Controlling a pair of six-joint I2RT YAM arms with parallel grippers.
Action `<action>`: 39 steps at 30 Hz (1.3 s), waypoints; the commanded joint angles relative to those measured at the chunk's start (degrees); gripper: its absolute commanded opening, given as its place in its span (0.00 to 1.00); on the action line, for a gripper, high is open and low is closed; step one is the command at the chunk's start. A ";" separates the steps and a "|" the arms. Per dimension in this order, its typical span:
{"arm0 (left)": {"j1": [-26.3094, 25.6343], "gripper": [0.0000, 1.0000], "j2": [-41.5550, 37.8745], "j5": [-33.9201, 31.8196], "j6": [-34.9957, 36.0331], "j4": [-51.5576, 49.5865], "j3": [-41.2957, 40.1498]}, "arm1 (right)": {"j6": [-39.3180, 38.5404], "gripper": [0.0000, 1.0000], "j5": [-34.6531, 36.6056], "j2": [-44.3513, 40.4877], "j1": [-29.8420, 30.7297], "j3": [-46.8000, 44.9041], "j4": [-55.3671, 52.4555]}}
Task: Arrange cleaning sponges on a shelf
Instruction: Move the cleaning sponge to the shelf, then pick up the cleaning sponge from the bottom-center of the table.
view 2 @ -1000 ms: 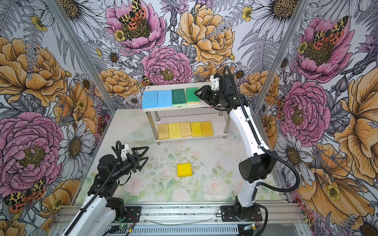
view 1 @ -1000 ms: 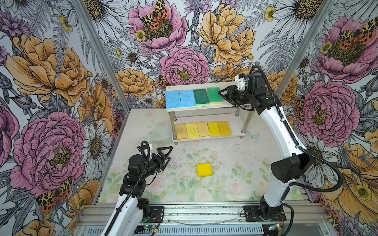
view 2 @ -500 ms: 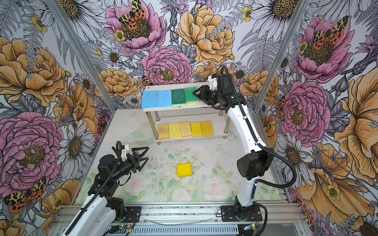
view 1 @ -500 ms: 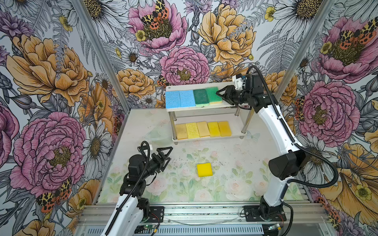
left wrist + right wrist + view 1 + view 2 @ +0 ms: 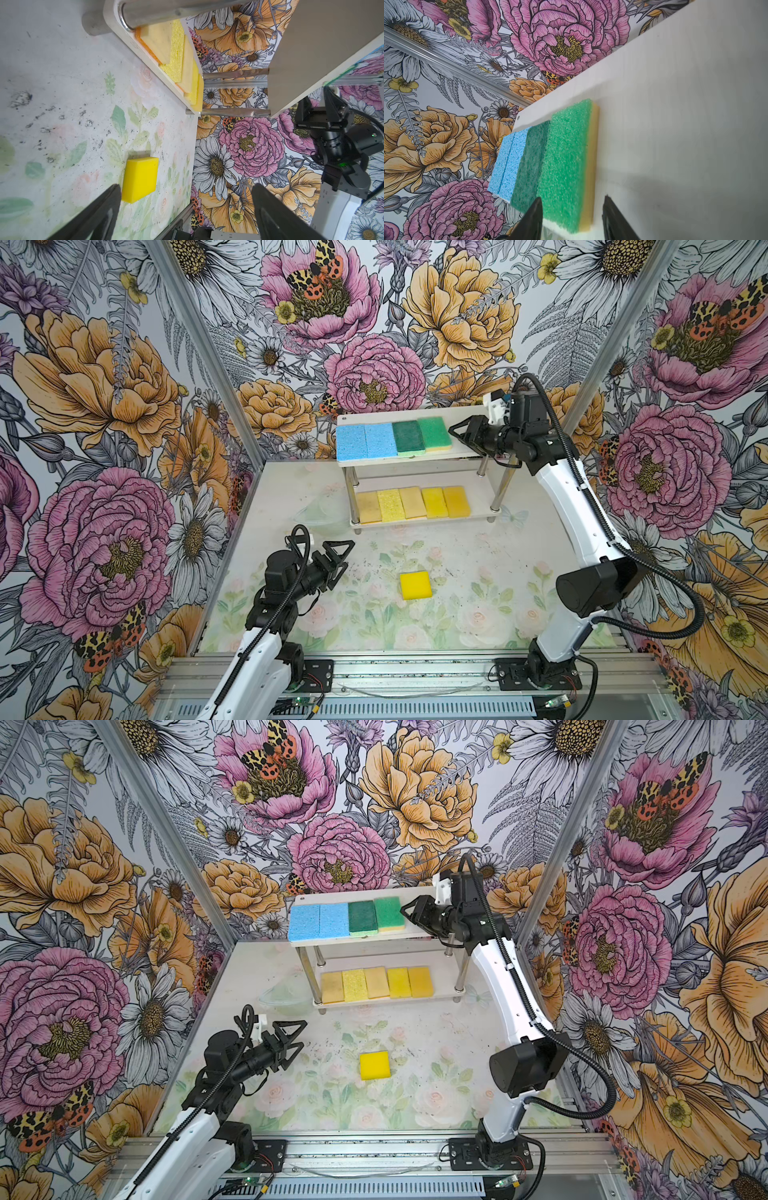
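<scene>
The shelf point(image 5: 482, 499) stands at the back of the floral table point(image 5: 478, 614). On its upper board, running from its left end, lie two blue sponges point(image 5: 365, 441), a dark green sponge point(image 5: 408, 438) and a light green sponge point(image 5: 434, 434), edge to edge; the right part of that board is bare. Its lower board holds a row of five yellow and tan sponges point(image 5: 413, 502), framed by chrome posts point(image 5: 500, 489) at the corners. A pale shape is printed on the table just beside the shelf's front left post. One bright yellow sponge point(image 5: 415, 585) lies flat on the table in front of the shelf, well apart from it, with nothing between them.

The right gripper point(image 5: 454, 435) hangs over the bare right part of the upper board, pointing at the light green sponge. Its jaws stand partly apart and grip nothing; in the right wrist view its fingers point(image 5: 534, 216) frame that sponge's near end, and whether they touch it cannot be told. The left gripper point(image 5: 350, 554) hovers in front of the shelf's left end, jaws spread wide and empty, with the yellow sponge lying near it.
</scene>
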 commanded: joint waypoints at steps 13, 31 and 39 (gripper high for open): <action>-25.80 0.99 37.87 -11.41 36.90 -21.72 27.81 | -1.10 0.50 -0.94 -39.10 -1.04 -50.00 1.17; -29.93 0.85 63.55 -13.33 57.56 -33.03 48.81 | 1.18 0.51 -3.10 -47.09 0.23 -63.78 2.26; -31.48 0.69 67.44 -9.25 55.32 -33.60 47.98 | 1.04 0.51 -1.70 -46.57 0.26 -62.83 2.35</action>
